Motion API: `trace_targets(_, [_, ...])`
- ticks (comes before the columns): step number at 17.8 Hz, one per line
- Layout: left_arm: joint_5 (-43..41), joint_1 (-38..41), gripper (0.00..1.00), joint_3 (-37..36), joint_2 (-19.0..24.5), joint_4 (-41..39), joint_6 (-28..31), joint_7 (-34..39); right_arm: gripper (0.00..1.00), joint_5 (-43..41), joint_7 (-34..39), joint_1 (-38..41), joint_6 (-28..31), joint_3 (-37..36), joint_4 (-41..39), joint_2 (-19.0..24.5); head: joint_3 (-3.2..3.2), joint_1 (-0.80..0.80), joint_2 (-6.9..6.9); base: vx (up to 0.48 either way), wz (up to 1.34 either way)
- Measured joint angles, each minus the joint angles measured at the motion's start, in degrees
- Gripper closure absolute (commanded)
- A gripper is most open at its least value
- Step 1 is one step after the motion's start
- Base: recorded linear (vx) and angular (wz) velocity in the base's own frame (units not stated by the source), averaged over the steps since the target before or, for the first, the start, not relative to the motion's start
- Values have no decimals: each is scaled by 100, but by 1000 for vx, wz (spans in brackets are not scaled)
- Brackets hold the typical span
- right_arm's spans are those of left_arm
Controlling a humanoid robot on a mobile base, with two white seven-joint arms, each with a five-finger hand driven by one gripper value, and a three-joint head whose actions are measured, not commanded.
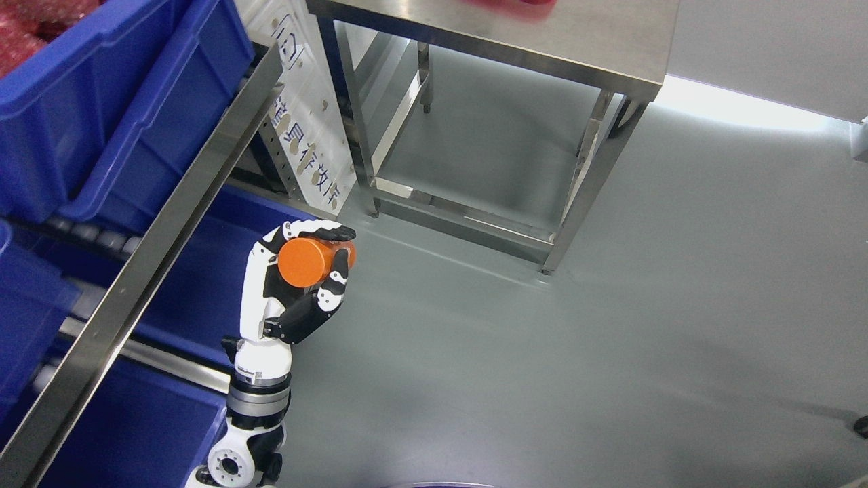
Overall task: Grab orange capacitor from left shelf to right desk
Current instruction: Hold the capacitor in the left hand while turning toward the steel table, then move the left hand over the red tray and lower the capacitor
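My left hand (319, 261) rises from the bottom left, white and black, with its fingers curled around an orange capacitor (308, 261), a short cylinder whose round face points toward the camera. The hand holds it in the air just right of the shelf's steel rail (146, 271), over the grey floor. The steel desk (610, 47) stands at the upper middle and right, well away from the hand. My right arm does not show.
Blue bins (102, 95) fill the shelf on the left, with more blue bins (129, 427) on the lower level. A white perforated sign (308, 129) leans beside the desk's legs (590, 183). Something red (515, 5) sits on the desk, at the picture's top edge.
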Motion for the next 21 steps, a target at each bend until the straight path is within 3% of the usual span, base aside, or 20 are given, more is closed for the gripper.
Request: trace_targets(21, [55,-366,99,-497,0,-9,168,-8,0,0,0,0,0,0,0,0,0,0,0,352,-136])
